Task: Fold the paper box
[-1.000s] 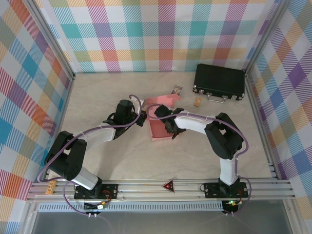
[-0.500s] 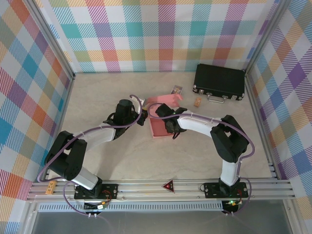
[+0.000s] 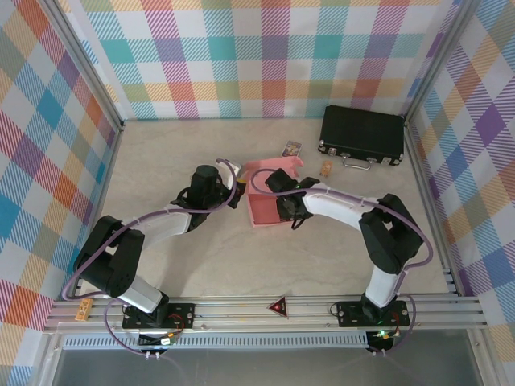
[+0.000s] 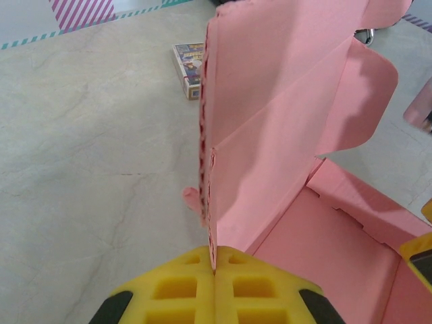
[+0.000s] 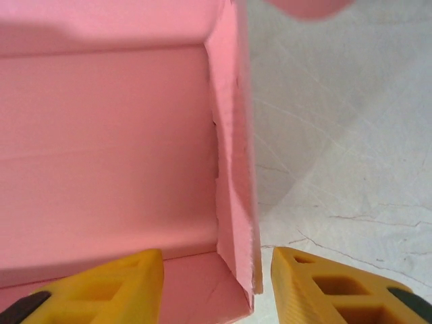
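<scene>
The salmon-pink paper box lies half formed in the middle of the table, its lid panel standing up at the far side. My left gripper is shut on the box's upright lid panel; the yellow fingertips pinch its thin left edge. My right gripper is open and straddles the box's right side wall, one finger inside the tray, the other outside over the table, neither touching the wall. From above, the right gripper sits at the box's right edge.
A black hard case with a handle stands at the back right. A small printed card packet and a small tan item lie behind the box. A red triangle sits on the front rail.
My right gripper's jaws have opened wider around the side wall, and the right arm's elbow has swung out to the right. The left gripper has kept its pinch and place.
</scene>
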